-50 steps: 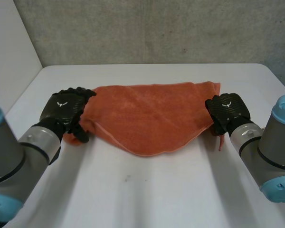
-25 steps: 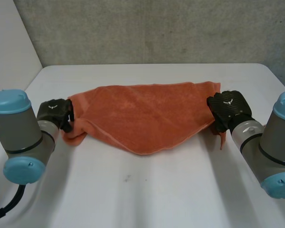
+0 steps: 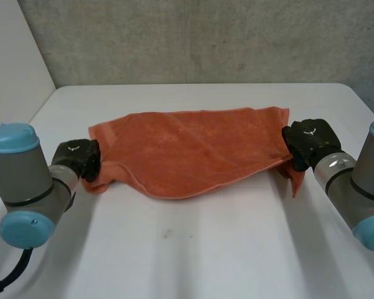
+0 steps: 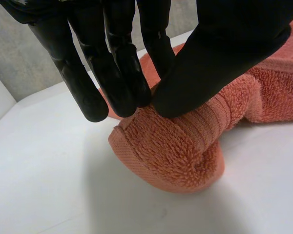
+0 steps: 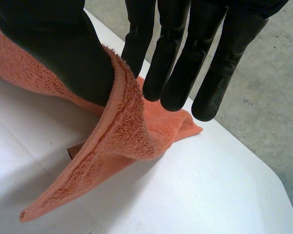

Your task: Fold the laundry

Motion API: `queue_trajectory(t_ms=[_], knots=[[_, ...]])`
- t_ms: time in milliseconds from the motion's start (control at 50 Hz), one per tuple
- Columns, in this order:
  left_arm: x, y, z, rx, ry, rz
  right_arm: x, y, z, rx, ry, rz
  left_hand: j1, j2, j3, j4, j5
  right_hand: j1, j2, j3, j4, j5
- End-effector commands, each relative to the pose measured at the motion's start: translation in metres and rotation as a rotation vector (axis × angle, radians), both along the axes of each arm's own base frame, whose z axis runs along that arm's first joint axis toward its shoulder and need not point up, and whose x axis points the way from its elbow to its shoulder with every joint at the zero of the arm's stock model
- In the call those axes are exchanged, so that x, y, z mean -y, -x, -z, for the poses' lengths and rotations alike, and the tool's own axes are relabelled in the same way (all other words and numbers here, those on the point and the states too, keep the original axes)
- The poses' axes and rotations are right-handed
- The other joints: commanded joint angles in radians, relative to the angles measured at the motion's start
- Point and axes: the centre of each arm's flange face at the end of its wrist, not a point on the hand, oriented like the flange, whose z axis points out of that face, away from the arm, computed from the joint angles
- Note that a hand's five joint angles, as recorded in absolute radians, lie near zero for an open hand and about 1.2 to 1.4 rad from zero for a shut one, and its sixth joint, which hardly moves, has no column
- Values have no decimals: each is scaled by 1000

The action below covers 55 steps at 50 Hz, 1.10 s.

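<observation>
**Towel stretched wider, ready for squaring up**

Draws the left hand well out toward 9 o'clock compared with a second ago, and shifts the right hand a little toward 3 o'clock. Spreads the orange towel wider that way, and flattens the drooping point at its 6 o'clock edge into a shallow curve. Reads as straightening a half-folded cloth before the next fold, with that fold not yet made.

Pinches the towel's 9 o'clock corner with the left hand, thumb pressed against straight fingers, with a rolled lump of cloth bunched just under the fingertips on the white table. Clamps the 3 o'clock end with the right hand in the same way, thumb on one face of the cloth and fingers on the other, leaving a loose flap hanging down to the table.

Keeps the towel's middle lying flat between the two hands, with its straight edge toward 12 o'clock.
</observation>
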Motion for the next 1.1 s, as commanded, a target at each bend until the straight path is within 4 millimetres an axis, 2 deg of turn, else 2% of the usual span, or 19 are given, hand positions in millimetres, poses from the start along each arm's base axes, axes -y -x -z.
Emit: queue_trajectory(t_ms=[20, 180, 380, 500, 680, 780, 820, 900, 960, 980, 1000, 1040, 1060, 1080, 1100], knots=[[-1, 2, 1, -9, -8, 24, 1, 1, 1, -2, -5, 2, 46, 46, 46, 47, 35, 416, 216, 213, 206, 230], [-2, 3, 1, -13, -11, 26, 2, 1, 5, -6, -13, 3, 51, 52, 52, 53, 41, 416, 216, 213, 206, 230], [-13, 6, 3, 3, -69, 41, 6, 5, 6, -25, -7, 10, 37, 38, 37, 38, 26, 416, 216, 213, 206, 230], [-15, 6, 4, 9, -88, 44, 6, 4, 9, -30, -14, 8, -168, -168, -168, -167, -179, 416, 216, 213, 206, 230], [-18, 5, 5, 11, -100, 44, 6, 4, 12, -33, -19, 8, -180, -180, -180, -179, -191, 416, 216, 213, 206, 230], [-19, 6, 6, 12, -105, 46, 8, 4, 13, -34, -21, 8, -66, -65, -65, -65, -76, 416, 216, 213, 206, 230], [-19, 6, 8, 15, -109, 49, 8, 4, 14, -34, -22, 7, 220, 221, 221, 221, 210, 416, 216, 213, 206, 230], [-18, 6, 7, 19, -100, 50, 11, 5, 8, -31, -9, 14, 221, 222, 222, 222, 211, 416, 216, 213, 206, 230], [-15, 5, -5, 10, -67, 44, 15, 11, 3, -33, -13, 33, 221, 222, 222, 222, 211, 416, 216, 213, 206, 230], [-13, 3, -16, 2, -36, 38, 15, 11, 3, -33, -13, 33, 221, 222, 222, 222, 211, 416, 216, 213, 206, 230], [-13, 3, -16, 2, -36, 38, 17, 16, 1, -39, -23, 46, 221, 222, 222, 222, 211, 416, 216, 213, 206, 230], [-15, 0, -51, -23, 60, 34, 18, 19, -5, -46, -29, 54, 221, 222, 222, 222, 211, 416, 216, 213, 206, 230], [-15, 0, -51, -23, 61, 34, 16, 22, -16, -50, -22, 60, 221, 222, 222, 222, 211, 416, 216, 213, 206, 230], [-16, -2, -67, -34, 105, 28, 13, 25, -31, -52, -9, 60, 221, 222, 222, 222, 211, 416, 216, 213, 206, 230], [-17, -6, -80, -40, 138, 17, 13, 25, -31, -52, -9, 60, 221, 222, 222, 222, 211, 416, 216, 213, 206, 230]])
